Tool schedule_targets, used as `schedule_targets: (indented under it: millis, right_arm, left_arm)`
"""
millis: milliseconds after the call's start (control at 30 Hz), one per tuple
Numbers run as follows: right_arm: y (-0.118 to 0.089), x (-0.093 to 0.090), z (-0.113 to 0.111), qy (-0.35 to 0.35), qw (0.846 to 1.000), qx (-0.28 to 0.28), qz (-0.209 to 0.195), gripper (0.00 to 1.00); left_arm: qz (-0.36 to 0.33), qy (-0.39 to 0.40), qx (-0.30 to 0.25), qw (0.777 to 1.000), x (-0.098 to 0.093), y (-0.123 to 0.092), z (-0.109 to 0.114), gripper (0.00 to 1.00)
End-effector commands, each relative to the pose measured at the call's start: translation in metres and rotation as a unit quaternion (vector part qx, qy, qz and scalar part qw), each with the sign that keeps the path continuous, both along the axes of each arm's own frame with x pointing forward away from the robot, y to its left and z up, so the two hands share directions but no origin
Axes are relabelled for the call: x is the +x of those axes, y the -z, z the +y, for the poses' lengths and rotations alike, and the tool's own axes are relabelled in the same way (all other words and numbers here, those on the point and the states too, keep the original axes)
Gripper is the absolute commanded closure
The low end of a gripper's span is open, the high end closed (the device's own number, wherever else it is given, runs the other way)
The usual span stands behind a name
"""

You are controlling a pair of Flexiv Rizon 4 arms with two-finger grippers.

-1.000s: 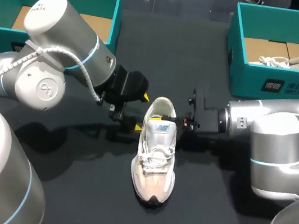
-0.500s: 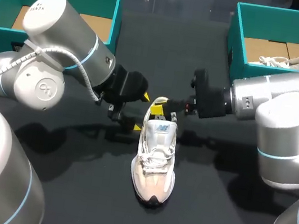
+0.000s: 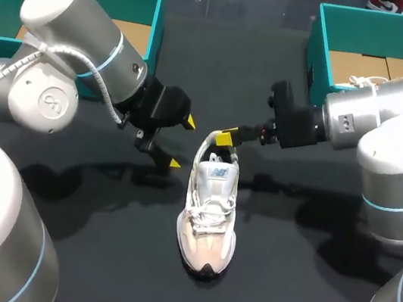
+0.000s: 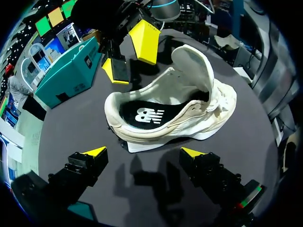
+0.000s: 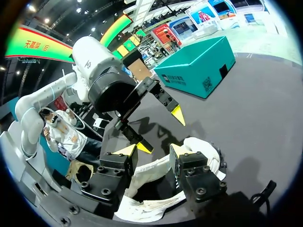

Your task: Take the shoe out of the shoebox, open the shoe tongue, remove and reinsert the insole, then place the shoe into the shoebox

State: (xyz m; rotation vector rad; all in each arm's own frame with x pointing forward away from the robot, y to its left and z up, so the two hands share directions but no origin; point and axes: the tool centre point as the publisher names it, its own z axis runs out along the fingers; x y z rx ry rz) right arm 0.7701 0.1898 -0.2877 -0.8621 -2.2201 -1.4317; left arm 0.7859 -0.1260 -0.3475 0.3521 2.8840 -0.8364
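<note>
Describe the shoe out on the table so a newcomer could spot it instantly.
Start at the dark table and look to its middle, between the left gripper and the right gripper. The cream sneaker stands there upright, toe toward the near edge, black insole showing at its heel. Its only lookalike, another pale shoe, lies inside the right teal shoebox.

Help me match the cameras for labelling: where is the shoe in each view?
Head view: shoe mid-table, toe toward the robot.
Left wrist view: shoe just ahead of left gripper.
Right wrist view: shoe beneath right gripper.
Shared landmark: right gripper's yellow tips at the shoe's heel.
</note>
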Motion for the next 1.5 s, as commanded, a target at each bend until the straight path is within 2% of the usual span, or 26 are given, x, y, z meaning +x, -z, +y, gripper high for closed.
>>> schedule_targets:
  millis: [33,300,567,633,733,967,1033,1100,1133,1500]
  right_arm:
    - [-0.007,0.007,-0.020,0.000,1.000,-0.018,0.012,0.55]
    - [-0.018,0.020,-0.044,0.026,0.996,-0.080,0.033,0.57]
    - [-0.030,0.028,-0.066,0.040,0.987,-0.143,0.065,0.69]
    - [-0.034,0.030,-0.070,0.045,0.983,-0.161,0.073,0.75]
    - [-0.038,0.031,-0.076,0.055,0.976,-0.191,0.085,1.00]
    - [-0.054,0.030,-0.080,0.073,0.951,-0.277,0.111,1.00]
    - [-0.057,0.028,-0.077,0.085,0.937,-0.315,0.122,1.00]
    - [-0.055,0.024,-0.076,0.134,0.909,-0.376,0.121,1.00]
    - [-0.054,0.022,-0.076,0.154,0.905,-0.379,0.112,1.00]
    - [-0.054,0.022,-0.076,0.154,0.905,-0.379,0.112,1.00]
  left_arm:
    - [0.000,0.019,0.008,1.000,0.000,-0.011,0.014,0.00]
    - [-0.003,0.047,0.030,0.998,0.001,-0.021,0.032,0.00]
    - [-0.016,0.062,0.069,0.996,0.007,-0.034,0.050,0.00]
    - [-0.018,0.058,0.077,0.995,0.010,-0.037,0.055,0.00]
    - [-0.015,0.055,0.079,0.995,0.016,-0.043,0.066,0.00]
    - [-0.002,0.068,0.083,0.994,0.025,-0.058,0.089,0.00]
    - [-0.004,0.085,0.082,0.993,0.027,-0.062,0.095,0.00]
    - [-0.017,0.091,0.084,0.992,0.031,-0.069,0.104,0.00]
    - [-0.017,0.091,0.084,0.992,0.031,-0.069,0.104,0.00]
    - [-0.017,0.091,0.084,0.992,0.031,-0.069,0.104,0.00]
